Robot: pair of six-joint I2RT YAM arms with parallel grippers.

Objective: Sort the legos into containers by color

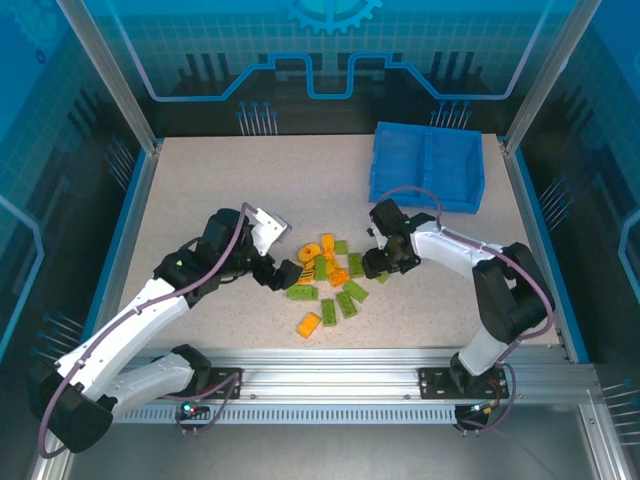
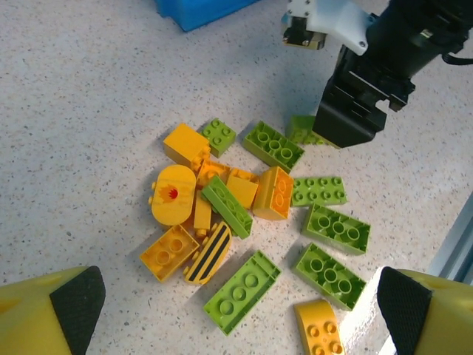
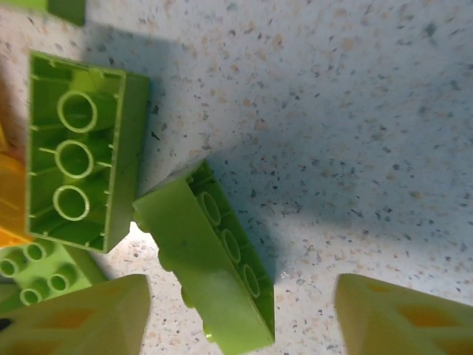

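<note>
My right jaws straddle a tilted green lego (image 3: pixel 211 259), not pinching; my left jaws gape by the pile (image 2: pixel 222 207).

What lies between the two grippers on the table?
The pile of orange and green legos sits between the left gripper and right gripper, seen in the top view.

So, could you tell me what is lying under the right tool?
A green brick tipped on its side, between the right tool's fingers; in the left wrist view the tool covers most of it.
</note>
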